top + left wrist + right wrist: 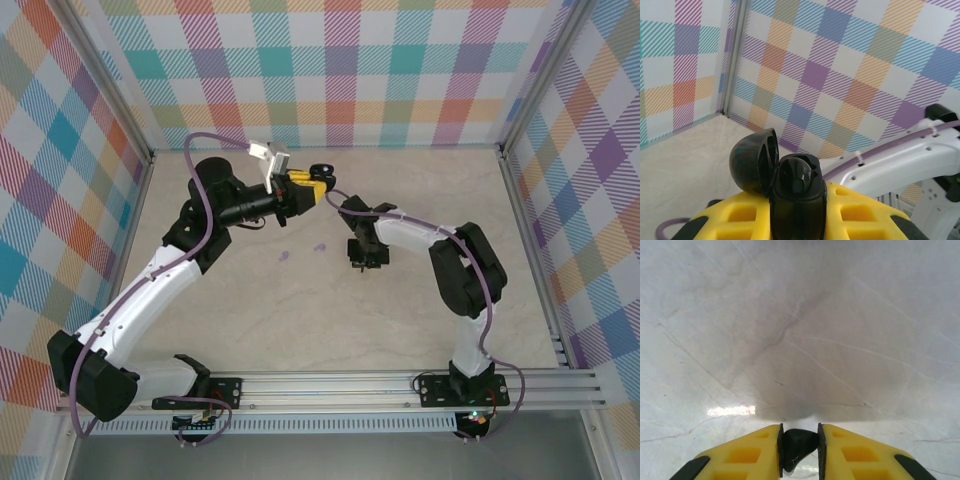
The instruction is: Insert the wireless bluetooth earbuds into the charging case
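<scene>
My left gripper (318,192) is shut on a black charging case (797,192), held up off the table with its lid (754,160) swung open to the left. One black earbud (801,175) sits in the case's well. My right gripper (366,258) points down at the table and is shut on a second black earbud (799,445), pinched between the yellow fingers (740,457) just above the surface. Two lilac marks (320,245) (284,257) lie on the table between the arms.
The table (330,310) is pale marble, fenced by metal rails and checked walls (340,70). The right arm's white link (900,167) and purple cable cross behind the case in the left wrist view.
</scene>
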